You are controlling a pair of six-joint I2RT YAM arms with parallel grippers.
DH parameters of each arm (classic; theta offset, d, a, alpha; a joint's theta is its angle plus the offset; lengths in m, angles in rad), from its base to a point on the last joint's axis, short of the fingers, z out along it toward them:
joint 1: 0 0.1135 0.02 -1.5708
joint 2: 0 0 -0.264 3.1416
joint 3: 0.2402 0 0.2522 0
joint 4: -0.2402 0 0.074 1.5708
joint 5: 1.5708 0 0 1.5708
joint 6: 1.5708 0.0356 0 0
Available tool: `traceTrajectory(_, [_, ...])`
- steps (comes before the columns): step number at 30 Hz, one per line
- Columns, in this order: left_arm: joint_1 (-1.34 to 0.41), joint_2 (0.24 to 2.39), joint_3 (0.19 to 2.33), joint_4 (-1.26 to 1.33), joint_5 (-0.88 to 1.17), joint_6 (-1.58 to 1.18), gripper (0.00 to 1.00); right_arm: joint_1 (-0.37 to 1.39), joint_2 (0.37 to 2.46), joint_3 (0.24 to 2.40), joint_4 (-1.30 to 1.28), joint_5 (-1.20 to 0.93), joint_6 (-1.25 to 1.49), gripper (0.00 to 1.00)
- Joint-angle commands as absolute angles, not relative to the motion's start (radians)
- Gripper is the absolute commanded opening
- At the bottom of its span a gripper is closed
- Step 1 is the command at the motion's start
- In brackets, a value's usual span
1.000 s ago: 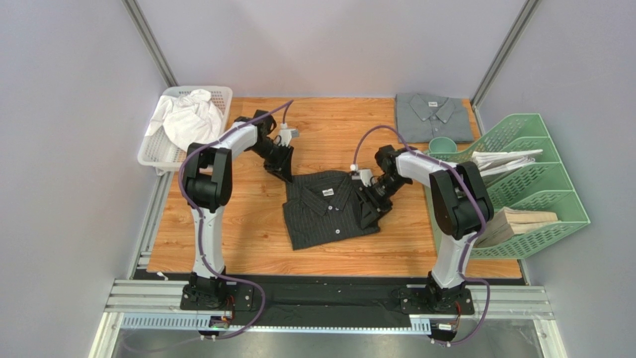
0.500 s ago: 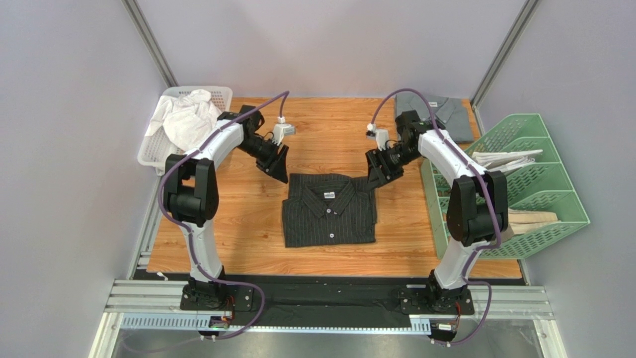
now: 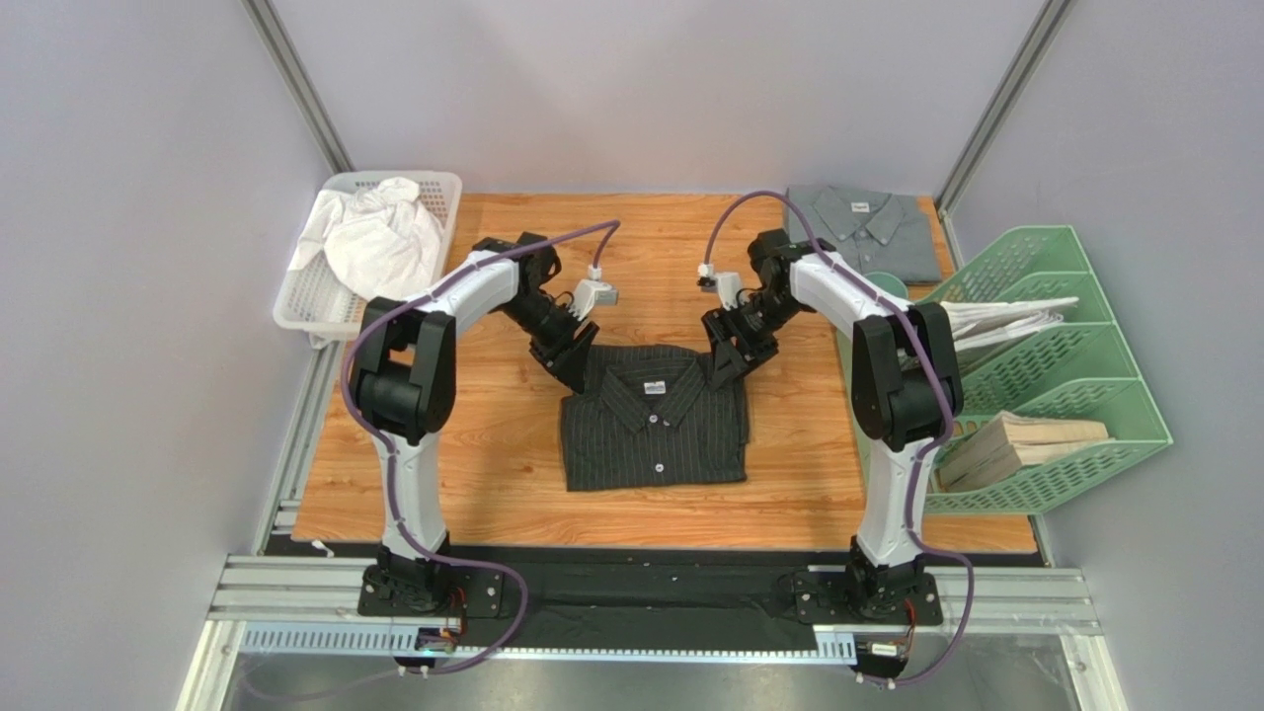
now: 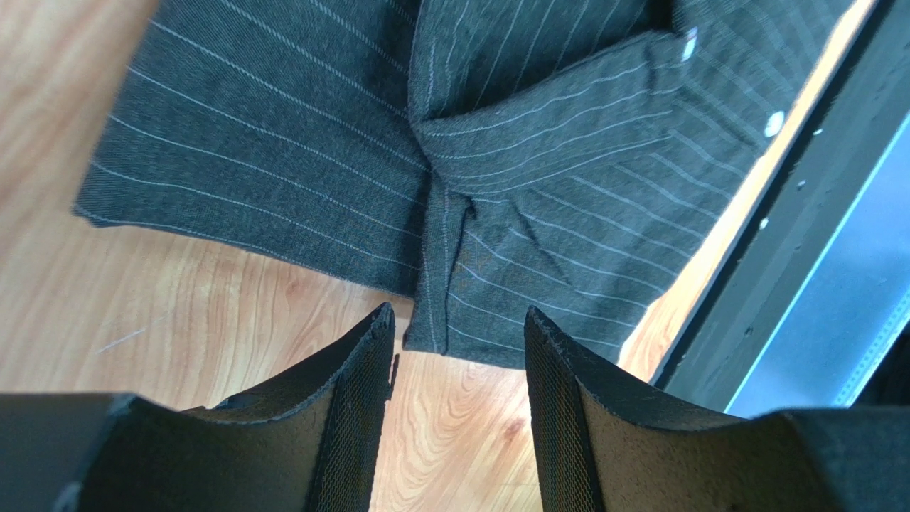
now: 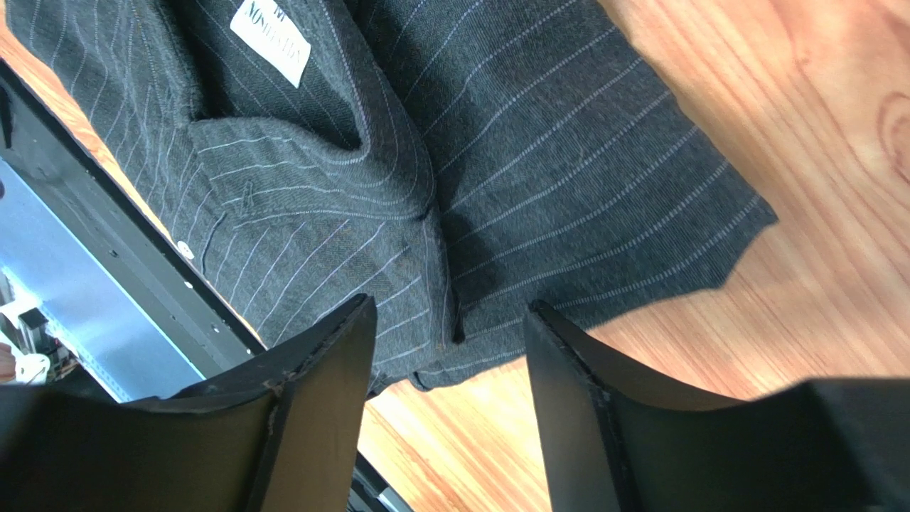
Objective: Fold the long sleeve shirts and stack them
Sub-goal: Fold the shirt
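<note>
A black button-up shirt with thin pale pinstripes lies folded into a neat rectangle in the middle of the wooden table. Its collar is on the far side and its button line runs from far to near. The plain grey collared shirt lies folded in the far right corner, well apart from it.

Both arms reach in over the black shirt's far edge. The left arm comes down at the far left shoulder and the right arm at the far right shoulder, each nearer to its own corner. The left jaws stand apart with nothing between them. From the wrist I see bare wood in the gap and the cloth's folded edge just ahead of the tips. The right jaws are apart too, and the shirt's edge sits just beyond their gap, below the white collar label.

I'd say the fold is done and a grasp at the two far corners is coming. That far edge runs left to right between the two sets of jaws, so each would have to close on its own corner of layered cloth. The grey shirt, where a stack would go, lies far and to the right, closer to the right arm. My worry is that thin layers could slip and the fold could open.
</note>
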State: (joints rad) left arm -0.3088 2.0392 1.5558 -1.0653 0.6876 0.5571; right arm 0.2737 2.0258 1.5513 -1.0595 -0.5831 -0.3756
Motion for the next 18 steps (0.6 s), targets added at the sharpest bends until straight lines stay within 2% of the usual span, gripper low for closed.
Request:
traceTrajectory(1, [-0.330, 2.060, 1.539, -1.037, 0.652, 0.595, 0.54, 0.287, 2.031, 1.557, -1.029, -0.581, -0.399, 0.57])
traceTrajectory(11, [-0.353, 2.089, 1.500, -0.996, 0.598, 0.561, 0.52, 0.288, 2.034, 1.508, -0.999, -0.545, -0.393, 0.50])
traceTrajectory(13, [-0.354, 2.086, 1.493, -0.999, 0.600, 0.563, 0.52, 0.288, 2.033, 1.509, -1.006, -0.548, -0.396, 0.43])
traceTrajectory(15, [-0.356, 2.080, 1.485, -1.008, 0.615, 0.564, 0.43, 0.288, 2.020, 1.513, -1.012, -0.557, -0.397, 0.34])
traceTrajectory(16, [-0.354, 2.076, 1.482, -1.011, 0.621, 0.565, 0.38, 0.288, 2.016, 1.514, -1.015, -0.563, -0.399, 0.23])
traceTrajectory(17, [-0.354, 2.071, 1.479, -1.015, 0.636, 0.566, 0.28, 0.288, 2.011, 1.517, -1.022, -0.572, -0.400, 0.18])
traceTrajectory(18, [-0.354, 2.063, 1.479, -1.028, 0.646, 0.566, 0.23, 0.288, 2.003, 1.522, -1.031, -0.577, -0.400, 0.13])
